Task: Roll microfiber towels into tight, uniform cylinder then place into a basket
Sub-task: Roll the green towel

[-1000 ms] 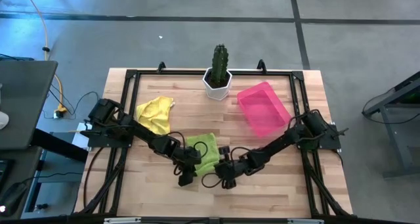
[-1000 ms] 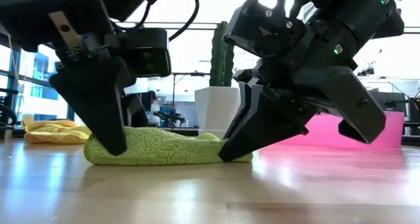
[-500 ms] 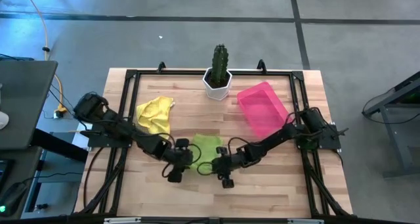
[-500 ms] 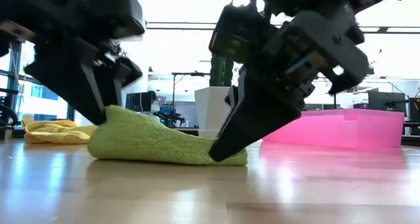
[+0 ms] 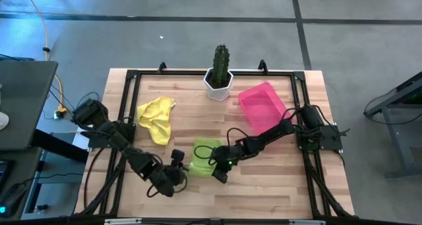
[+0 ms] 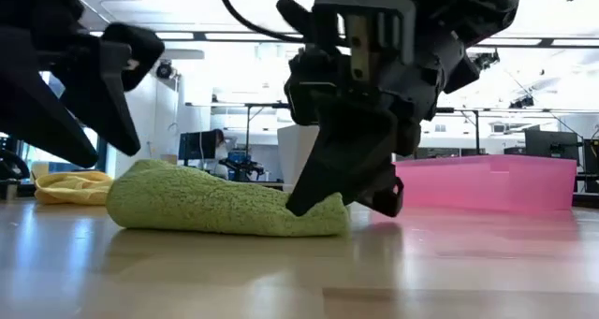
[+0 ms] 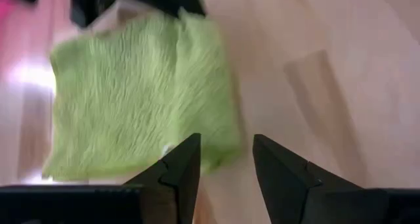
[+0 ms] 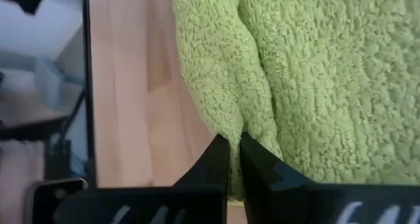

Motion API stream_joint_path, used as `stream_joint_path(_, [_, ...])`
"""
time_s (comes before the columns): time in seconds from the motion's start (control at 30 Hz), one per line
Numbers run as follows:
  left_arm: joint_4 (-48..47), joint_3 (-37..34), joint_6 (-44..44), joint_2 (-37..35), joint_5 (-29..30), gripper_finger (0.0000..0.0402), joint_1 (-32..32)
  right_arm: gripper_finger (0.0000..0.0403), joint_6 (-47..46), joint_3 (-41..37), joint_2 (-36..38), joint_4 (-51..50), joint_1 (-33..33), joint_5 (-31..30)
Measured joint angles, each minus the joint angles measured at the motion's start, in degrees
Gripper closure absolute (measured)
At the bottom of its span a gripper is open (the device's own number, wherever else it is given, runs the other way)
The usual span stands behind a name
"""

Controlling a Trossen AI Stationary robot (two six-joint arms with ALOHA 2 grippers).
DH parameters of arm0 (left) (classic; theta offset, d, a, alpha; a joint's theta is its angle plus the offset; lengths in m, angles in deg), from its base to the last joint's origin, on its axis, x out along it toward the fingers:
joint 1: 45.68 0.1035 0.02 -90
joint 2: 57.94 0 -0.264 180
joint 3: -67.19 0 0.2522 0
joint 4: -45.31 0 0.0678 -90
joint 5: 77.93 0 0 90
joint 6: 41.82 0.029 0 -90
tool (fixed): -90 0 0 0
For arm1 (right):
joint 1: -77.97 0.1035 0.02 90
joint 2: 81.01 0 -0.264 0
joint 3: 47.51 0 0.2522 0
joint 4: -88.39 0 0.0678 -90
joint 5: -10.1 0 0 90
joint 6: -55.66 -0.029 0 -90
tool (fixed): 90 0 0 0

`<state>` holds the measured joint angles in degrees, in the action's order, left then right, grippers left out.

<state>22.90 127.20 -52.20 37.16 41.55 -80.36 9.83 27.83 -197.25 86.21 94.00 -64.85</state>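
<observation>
The lime green towel (image 5: 204, 157) lies folded on the table's near middle, thick at its left end (image 6: 154, 193) in the low view. My right gripper (image 8: 234, 145) is shut on its right end. My left gripper (image 7: 226, 152) hangs open just above and to the near left of the towel (image 7: 141, 99), touching nothing. The yellow towel (image 5: 156, 115) lies crumpled at the far left. The pink basket (image 5: 264, 107) stands at the far right. My right gripper pinches a raised fold of the green towel (image 8: 226, 122) between its two fingers, at the towel's right end (image 6: 323, 216). The fingers slant down from the table's right side. The towel lies on the table, slack.
A white pot with a cactus (image 5: 219, 80) stands at the far edge's middle. A black frame (image 5: 132, 76) runs round the table top. Bare wood lies along the near edge, in front of the towel.
My left gripper has opened, let go of the green towel, and drawn back up and toward the table's near left, rolling as it went. My right gripper has rolled and shifted a little toward the left, still shut. The towel is now folded narrower, and its left end is thicker.
</observation>
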Motion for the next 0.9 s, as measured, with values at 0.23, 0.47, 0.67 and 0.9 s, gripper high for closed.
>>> stream_joint_path(0.23, [4.48, 0.07, 3.13, 3.20, 4.61, 0.0257, -0.41, 0.0402, -5.66, 0.00, 0.02, 0.33, -0.69, 1.97])
stream_joint_path(0.47, [5.68, 0.15, 3.11, 7.09, 4.07, 0.0229, 2.35, 0.0402, -5.22, 0.04, 0.07, 0.55, -0.67, 2.02])
stream_joint_path(0.67, [5.50, 0.19, -1.26, 8.61, 0.71, 0.0234, 4.65, 0.0402, -4.46, 0.10, 0.11, 0.66, -0.67, 1.97])
stream_joint_path(0.9, [6.18, 0.29, -10.19, 8.51, -12.71, 0.0330, 6.84, 0.0386, -0.48, 0.11, 0.20, 0.41, -0.67, 1.95])
